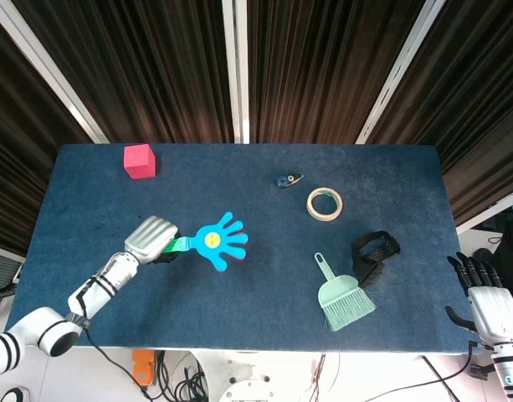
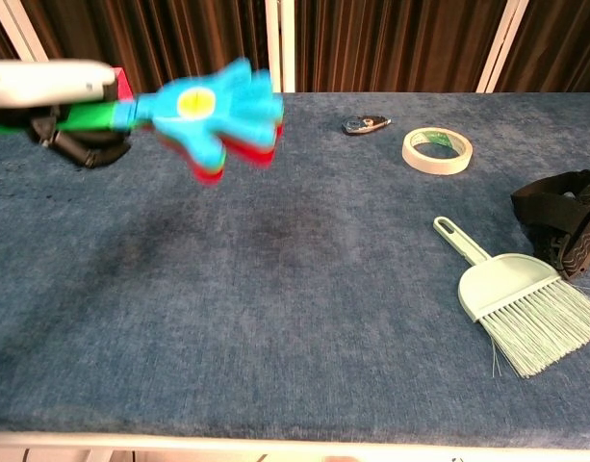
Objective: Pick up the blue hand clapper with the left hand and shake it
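One hand clapper (image 1: pixel 216 242), blue on top with a green handle, is the only toy of its kind in view. On the bench (image 1: pixel 239 318) there is one red cube (image 1: pixel 139 161), one roll of tape (image 1: pixel 324 203), one mint-green brush (image 1: pixel 344 296), one black strap (image 1: pixel 371 255) and one small dark object (image 1: pixel 288 179). Two hands show: the left hand (image 1: pixel 150 239) and the right hand (image 1: pixel 484 295).

Bare cloth (image 1: pixel 264 251) lies between clapper (image 1: pixel 218 242) and brush (image 1: pixel 344 297).
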Robot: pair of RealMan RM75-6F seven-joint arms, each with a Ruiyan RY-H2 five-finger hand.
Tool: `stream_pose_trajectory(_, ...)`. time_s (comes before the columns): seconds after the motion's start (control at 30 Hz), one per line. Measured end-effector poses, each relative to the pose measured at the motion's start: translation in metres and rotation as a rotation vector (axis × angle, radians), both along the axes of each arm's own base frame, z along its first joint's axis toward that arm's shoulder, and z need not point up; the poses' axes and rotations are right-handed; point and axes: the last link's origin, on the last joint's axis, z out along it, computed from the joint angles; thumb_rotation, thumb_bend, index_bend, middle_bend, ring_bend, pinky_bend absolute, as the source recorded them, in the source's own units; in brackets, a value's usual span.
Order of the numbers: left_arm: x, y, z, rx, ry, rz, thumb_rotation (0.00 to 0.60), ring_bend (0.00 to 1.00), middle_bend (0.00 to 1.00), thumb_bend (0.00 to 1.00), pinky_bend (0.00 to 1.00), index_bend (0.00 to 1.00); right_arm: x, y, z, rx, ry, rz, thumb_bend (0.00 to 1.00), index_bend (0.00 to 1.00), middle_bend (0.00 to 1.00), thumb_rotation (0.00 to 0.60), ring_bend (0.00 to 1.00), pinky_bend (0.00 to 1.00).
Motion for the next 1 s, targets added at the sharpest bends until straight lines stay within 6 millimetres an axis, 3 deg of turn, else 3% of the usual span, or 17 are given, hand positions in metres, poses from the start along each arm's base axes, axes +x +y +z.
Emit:
stream_pose_trajectory(0.13, 0.010, 0.004, -0.005, 0.036, -0.226, 0.076, 0.600, 1.00, 1.00, 0.64, 1.00, 1.00, -0.001, 0.000, 0.001, -0.002, 0.000, -0.003, 0.17, 0.00, 0.00, 0.600, 0.00, 0.00)
stream_pose_trajectory(0.43, 0.012, 0.014, -0.029, 0.076, -0.210, 0.054, 0.599, 1.00, 1.00, 0.64, 1.00, 1.00, -0.005, 0.001, 0.005, -0.014, -0.006, -0.013, 0.17, 0.00, 0.00, 0.600, 0.00, 0.00)
stream_pose_trajectory(0.5, 0.013, 0.015, -0.034, 0.087, -0.186, 0.025, 0.508, 0.99, 1.00, 0.62, 0.99, 1.00, -0.006, 0.001, 0.007, -0.020, -0.008, -0.016, 0.17, 0.00, 0.00, 0.600, 0.00, 0.00)
stream_pose_trajectory(0.53, 0.014, 0.015, -0.035, 0.092, -0.172, 0.010, 0.416, 0.91, 0.96, 0.59, 0.92, 0.95, -0.007, 0.001, 0.007, -0.022, -0.008, -0.018, 0.17, 0.00, 0.00, 0.600, 0.00, 0.00)
stream_pose_trajectory(0.57, 0.013, 0.014, -0.037, 0.089, -0.151, -0.006, 0.325, 0.73, 0.81, 0.53, 0.76, 0.78, -0.008, 0.001, 0.008, -0.023, -0.009, -0.020, 0.17, 0.00, 0.00, 0.600, 0.00, 0.00)
stream_pose_trajectory(0.6, 0.012, 0.013, -0.038, 0.080, -0.134, -0.013, 0.281, 0.46, 0.56, 0.44, 0.51, 0.54, -0.008, 0.001, 0.009, -0.024, -0.009, -0.022, 0.17, 0.00, 0.00, 0.600, 0.00, 0.00)
stream_pose_trajectory(0.63, 0.012, 0.013, -0.039, 0.067, -0.113, -0.018, 0.279, 0.25, 0.33, 0.34, 0.30, 0.31, -0.009, 0.001, 0.009, -0.024, -0.010, -0.023, 0.17, 0.00, 0.00, 0.600, 0.00, 0.00)
stream_pose_trajectory(0.67, 0.011, 0.013, -0.041, 0.043, -0.079, -0.022, 0.316, 0.08, 0.12, 0.22, 0.12, 0.12, -0.009, 0.001, 0.009, -0.024, -0.012, -0.024, 0.17, 0.00, 0.00, 0.600, 0.00, 0.00)
stream_pose_trajectory(0.73, 0.009, 0.012, -0.043, 0.002, -0.019, -0.024, 0.389, 0.00, 0.00, 0.08, 0.00, 0.01, -0.010, 0.001, 0.009, -0.025, -0.017, -0.025, 0.17, 0.00, 0.00, 0.600, 0.00, 0.00)
stream_pose_trajectory(0.77, 0.007, 0.010, -0.045, -0.025, 0.016, -0.020, 0.417, 0.00, 0.00, 0.02, 0.00, 0.00, -0.010, 0.001, 0.009, -0.026, -0.018, -0.024, 0.17, 0.00, 0.00, 0.600, 0.00, 0.00)
stream_pose_trajectory(0.87, 0.006, 0.007, -0.048, -0.064, 0.064, -0.017, 0.428, 0.00, 0.00, 0.00, 0.00, 0.00, -0.011, 0.002, 0.009, -0.030, -0.018, -0.024, 0.17, 0.00, 0.00, 0.600, 0.00, 0.00)
stream_pose_trajectory(1.0, 0.011, 0.008, -0.035, -0.005, 0.058, -0.030, 0.431, 0.00, 0.00, 0.00, 0.00, 0.00, -0.009, 0.002, 0.010, -0.036, -0.019, -0.021, 0.17, 0.00, 0.00, 0.600, 0.00, 0.00)
